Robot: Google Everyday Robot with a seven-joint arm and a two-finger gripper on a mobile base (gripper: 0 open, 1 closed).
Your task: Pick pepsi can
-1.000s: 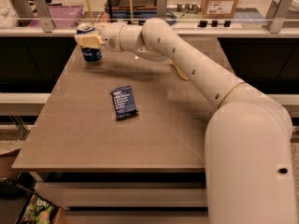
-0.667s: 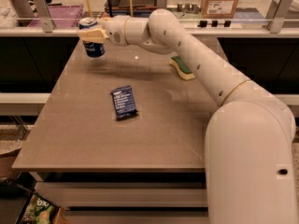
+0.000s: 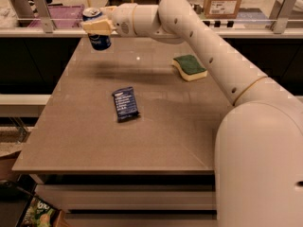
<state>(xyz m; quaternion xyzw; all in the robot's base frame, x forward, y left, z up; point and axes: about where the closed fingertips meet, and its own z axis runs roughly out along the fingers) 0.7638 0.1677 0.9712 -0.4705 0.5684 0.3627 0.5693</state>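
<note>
presently, by size:

- arm (image 3: pixel 213 56): cream, jointed, reaching from the lower right across to the far left corner of the worktop.
- worktop (image 3: pixel 165 141): flat brown surface carrying the loose items.
- sponge (image 3: pixel 190 66): yellow with a green top, lying flat at the far right, beneath the arm.
- snack packet (image 3: pixel 125 103): dark blue, flat, near the middle, well apart from the sponge.
- pepsi can (image 3: pixel 100 41): blue with a silver top, upright, held clear of the worktop above its far left corner, a shadow beneath it.
- tool (image 3: pixel 97 26): at the arm's end, fingers closed on the upper body of the pepsi can.
</note>
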